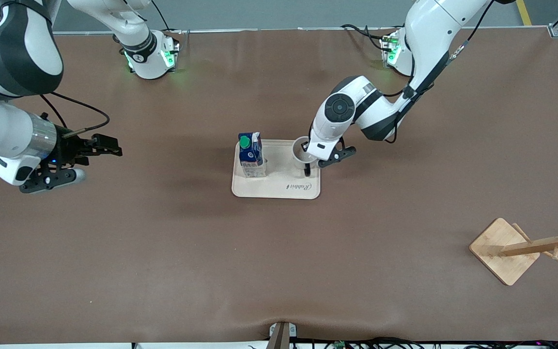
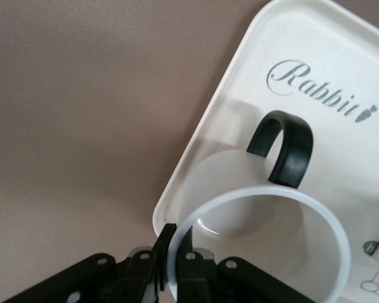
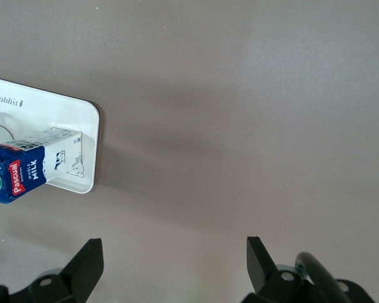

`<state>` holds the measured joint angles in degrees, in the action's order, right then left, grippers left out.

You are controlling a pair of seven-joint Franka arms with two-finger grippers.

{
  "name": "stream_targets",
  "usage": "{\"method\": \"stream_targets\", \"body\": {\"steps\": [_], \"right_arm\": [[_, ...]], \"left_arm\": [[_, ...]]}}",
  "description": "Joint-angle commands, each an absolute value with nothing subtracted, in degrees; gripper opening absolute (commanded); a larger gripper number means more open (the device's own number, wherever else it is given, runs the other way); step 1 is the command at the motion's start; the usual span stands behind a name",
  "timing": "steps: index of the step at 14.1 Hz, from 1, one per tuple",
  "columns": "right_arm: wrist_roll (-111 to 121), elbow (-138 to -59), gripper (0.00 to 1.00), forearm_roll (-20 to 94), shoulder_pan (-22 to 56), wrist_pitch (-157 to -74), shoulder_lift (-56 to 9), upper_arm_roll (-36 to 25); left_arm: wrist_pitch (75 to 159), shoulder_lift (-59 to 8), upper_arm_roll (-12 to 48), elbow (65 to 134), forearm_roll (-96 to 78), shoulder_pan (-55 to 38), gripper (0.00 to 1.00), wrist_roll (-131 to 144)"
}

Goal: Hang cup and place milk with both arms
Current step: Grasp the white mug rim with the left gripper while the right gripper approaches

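Observation:
The white cup (image 1: 301, 148) with a black handle (image 2: 284, 146) stands on the cream tray (image 1: 279, 186), at the tray's edge toward the left arm's end. My left gripper (image 1: 306, 158) is shut on the cup's rim (image 2: 177, 243), one finger inside and one outside. The blue and white milk (image 1: 251, 155) with a green cap stands upright on the same tray, toward the right arm's end. My right gripper (image 1: 113, 147) is open and empty over bare table toward the right arm's end. In the right wrist view (image 3: 174, 259) the milk (image 3: 31, 170) shows well off from it.
A wooden cup rack (image 1: 526, 247) on a square base stands toward the left arm's end, nearer the front camera than the tray. The tray (image 2: 316, 50) carries the word "Rabbit". Brown table (image 1: 162, 252) surrounds the tray.

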<state>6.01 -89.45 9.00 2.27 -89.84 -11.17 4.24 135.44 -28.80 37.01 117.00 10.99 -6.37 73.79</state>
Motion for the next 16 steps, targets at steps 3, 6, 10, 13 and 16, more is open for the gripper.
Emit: {"method": "stream_targets", "body": {"steps": [3,6,10,13,16], "right_arm": [[4.83,-89.38,1.0,10.72,3.43,-90.7,-12.21,4.04],[-1.28,-91.14,1.0,12.92,9.91,-92.36,-12.22,3.96],[-9.75,-93.68,1.0,13.01,16.6,-95.54,-12.83,3.96],[-11.67,-96.23,1.0,13.27,21.51,-101.14,-13.53,3.96],[-19.49,-96.15,1.0,13.36,26.52,-105.11,-15.73,3.96]], "left_arm": [[134.22,-26.64,36.83,114.7,12.57,-6.51,0.0,76.2],[129.92,-22.25,36.91,113.12,12.57,-5.45,0.0,75.76],[124.11,-13.73,37.0,112.06,12.57,-0.98,0.0,70.95],[118.23,-8.54,36.91,111.8,12.48,2.71,0.0,61.21],[110.77,-6.24,36.91,108.47,12.39,7.81,0.0,49.44]]}}
